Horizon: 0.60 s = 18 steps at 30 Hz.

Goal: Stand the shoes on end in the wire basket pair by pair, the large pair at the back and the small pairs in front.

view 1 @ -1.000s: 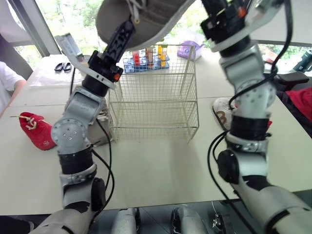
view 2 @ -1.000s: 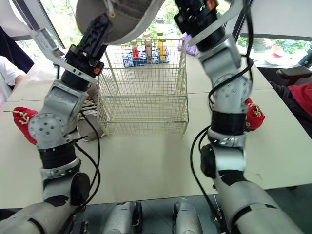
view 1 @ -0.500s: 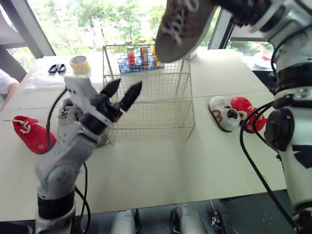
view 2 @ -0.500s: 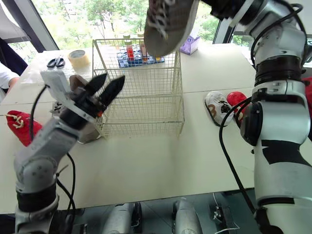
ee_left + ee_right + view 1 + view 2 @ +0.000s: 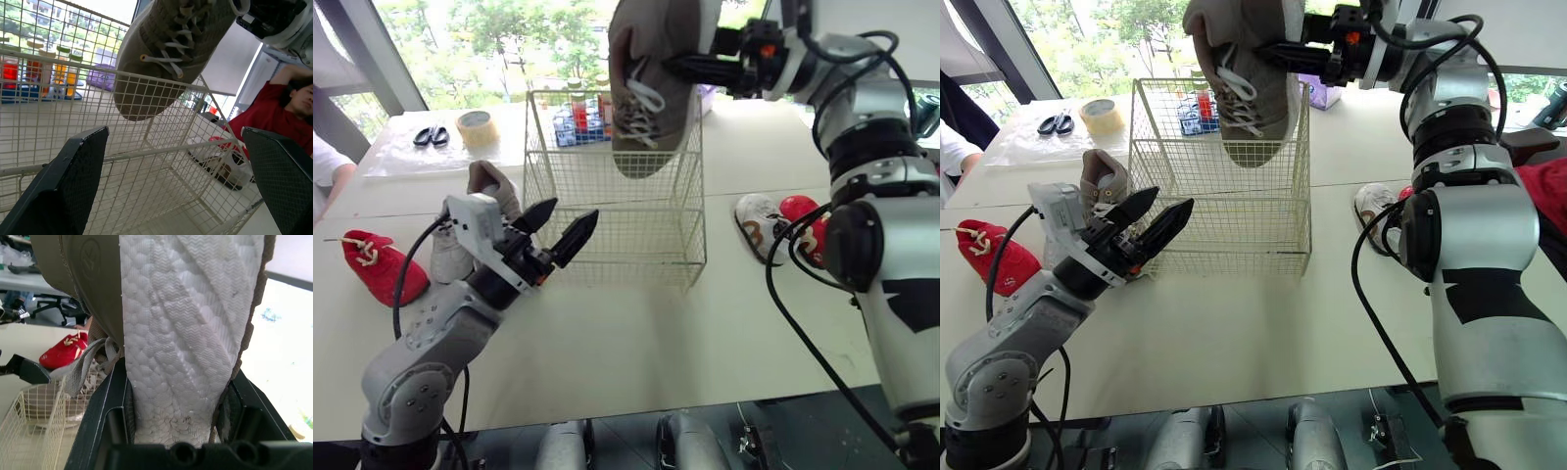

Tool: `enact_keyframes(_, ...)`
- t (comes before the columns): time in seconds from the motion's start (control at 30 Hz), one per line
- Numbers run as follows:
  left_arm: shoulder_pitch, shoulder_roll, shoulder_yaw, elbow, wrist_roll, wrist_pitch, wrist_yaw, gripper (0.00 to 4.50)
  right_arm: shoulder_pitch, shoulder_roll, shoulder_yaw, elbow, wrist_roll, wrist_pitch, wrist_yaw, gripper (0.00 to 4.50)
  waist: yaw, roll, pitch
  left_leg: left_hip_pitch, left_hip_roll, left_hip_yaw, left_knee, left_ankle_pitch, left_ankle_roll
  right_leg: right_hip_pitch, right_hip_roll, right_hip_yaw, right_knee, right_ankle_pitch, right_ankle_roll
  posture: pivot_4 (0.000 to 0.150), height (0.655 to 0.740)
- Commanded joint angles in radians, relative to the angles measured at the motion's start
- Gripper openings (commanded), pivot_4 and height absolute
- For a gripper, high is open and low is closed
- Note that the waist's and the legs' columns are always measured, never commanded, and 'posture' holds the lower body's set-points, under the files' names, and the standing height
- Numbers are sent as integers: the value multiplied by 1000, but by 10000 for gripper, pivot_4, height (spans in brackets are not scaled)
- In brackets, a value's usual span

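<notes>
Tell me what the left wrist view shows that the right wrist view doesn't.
Left wrist view: the grey shoe from its laced top, the tube rack behind the wire basket, and a person in red, framed by the open left pincer. Right wrist view: its white sole clamped in the right pincer, plus a red shoe. Shared: that shoe and the basket.
</notes>
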Motion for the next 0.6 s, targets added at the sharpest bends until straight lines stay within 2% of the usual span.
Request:
enact_keyframes(0.03, -22, 4, 9, 5, -1, -13, -5, 44712, -2, -10, -26, 12, -33, -66, -74, 16427, 0, 0, 0, 0, 0, 0, 0, 0, 0, 0, 0, 0, 0, 0, 0, 1500, 6938)
enact_keyframes(0.2, -34, 4, 1, 25, 10, -9, -8, 45000, 15, -21, -30, 32, -83, -110, -135, 41608, -3, 0, 0, 1, 0, 0, 0, 0, -1, 0, 0, 0, 1, 0, 0, 1500, 6938)
enact_keyframes(0.23, -36, 4, 1, 24, 3, -5, -5, 45000, 13, -25, -39, 29, -80, -106, -131, 44547, -3, 0, 0, 1, 0, 0, 0, 0, -1, 0, 0, 0, 1, 0, 0, 1500, 6938)
enact_keyframes(0.6, -69, 46, 16, 39, -78, 59, -8, 45000, 34, -101, -121, -47, -34, -63, -59, 44547, -1, 0, 0, 1, 0, 0, 0, 0, -1, 0, 0, 0, 1, 0, 0, 1500, 6938)
